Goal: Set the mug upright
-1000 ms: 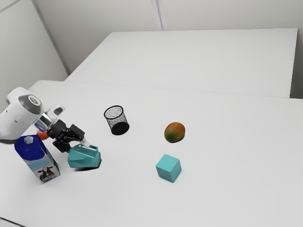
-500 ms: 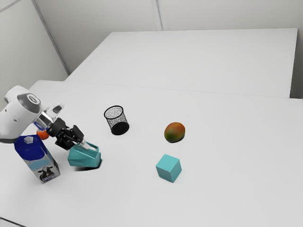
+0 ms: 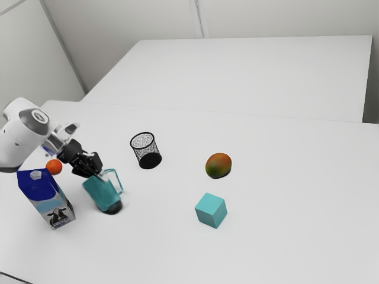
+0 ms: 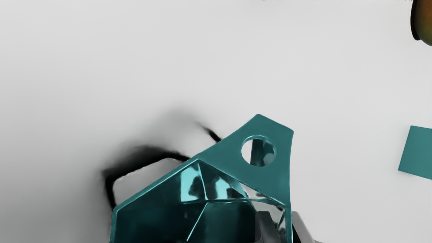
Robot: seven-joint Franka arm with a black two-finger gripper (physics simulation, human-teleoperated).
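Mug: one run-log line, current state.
mug: roughly upright | gripper: shut on mug's wall, one finger inside | milk carton: standing | task: unfinished

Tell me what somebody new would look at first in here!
Probably the shiny teal mug, roughly upright, with its wall pinched in the tool. Next, the blue-topped carton with a cow on it, near the exterior view's left edge. Then maybe the teal cube and the orange-green mango, both farther toward that view's right.
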